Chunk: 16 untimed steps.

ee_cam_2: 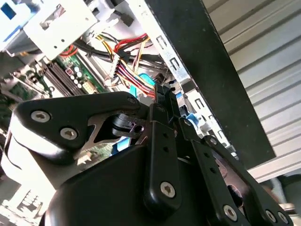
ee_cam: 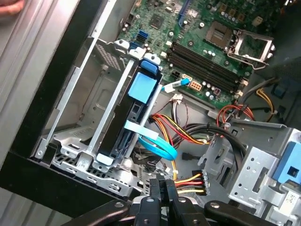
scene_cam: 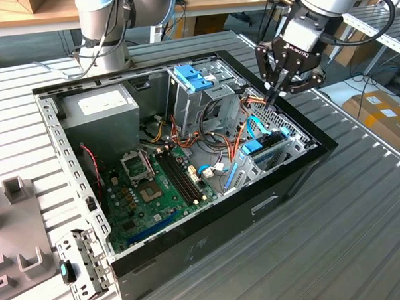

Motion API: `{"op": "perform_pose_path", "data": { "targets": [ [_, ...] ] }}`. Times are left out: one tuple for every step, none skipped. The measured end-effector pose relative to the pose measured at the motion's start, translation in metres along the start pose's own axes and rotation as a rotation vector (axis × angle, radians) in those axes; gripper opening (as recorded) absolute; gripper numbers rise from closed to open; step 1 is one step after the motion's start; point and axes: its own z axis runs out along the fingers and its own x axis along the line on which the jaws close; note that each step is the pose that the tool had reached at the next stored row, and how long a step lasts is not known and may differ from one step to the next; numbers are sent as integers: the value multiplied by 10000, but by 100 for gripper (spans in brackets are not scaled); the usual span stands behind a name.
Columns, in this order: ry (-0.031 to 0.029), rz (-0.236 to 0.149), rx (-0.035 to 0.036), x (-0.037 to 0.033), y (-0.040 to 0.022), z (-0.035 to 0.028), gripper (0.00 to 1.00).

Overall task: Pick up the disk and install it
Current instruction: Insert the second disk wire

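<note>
Showing an open computer case point(scene_cam: 191, 247) on a slatted counter point(scene_cam: 362, 203); going left to right in the exterior view: power-supply box point(scene_cam: 98, 104), motherboard point(scene_cam: 155, 192), then the disk point(scene_cam: 265, 147) already seated edge-up in its drive bay point(ee_cam: 89, 155), with the gripper point(scene_cam: 275, 90) above it, fingers closed on a power cable. Installation isn't complete yet: the power cable still has to be plugged in.

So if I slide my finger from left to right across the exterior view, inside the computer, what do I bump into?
Grey power supply box → motherboard → blue latch on the metal cage → disk in its bay → robot's hand.
</note>
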Motion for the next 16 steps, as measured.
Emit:
{"op": "perform_pose_path", "data": {
  "targets": [
    [3, 200, 10, 0, 0, 1, 16],
    [3, 359, 18, 0, 0, 2, 16],
    [7, 626, 31, 0, 0, 4, 16],
    [9, 795, 39, 0, 0, 5, 16],
    [10, 970, 48, 0, 0, 7, 16],
    [14, 1223, 60, 0, 0, 8, 16],
    [18, 1616, 80, 1, 0, 12, 16],
    [23, 2080, 103, 1, 0, 16, 16],
    [26, 2364, 117, 1, 0, 18, 16],
    [30, 2680, 132, 1, 0, 21, 16],
    [32, 2866, 141, 1, 0, 22, 16],
    [33, 3036, 149, 1, 0, 23, 16],
    [36, 3251, 160, 1, 0, 25, 16],
    [38, 3420, 168, 1, 0, 27, 16],
    [40, 3620, 178, 1, 0, 27, 16],
    [42, 3731, 183, 2, 1, 27, 16]
  ]
}}
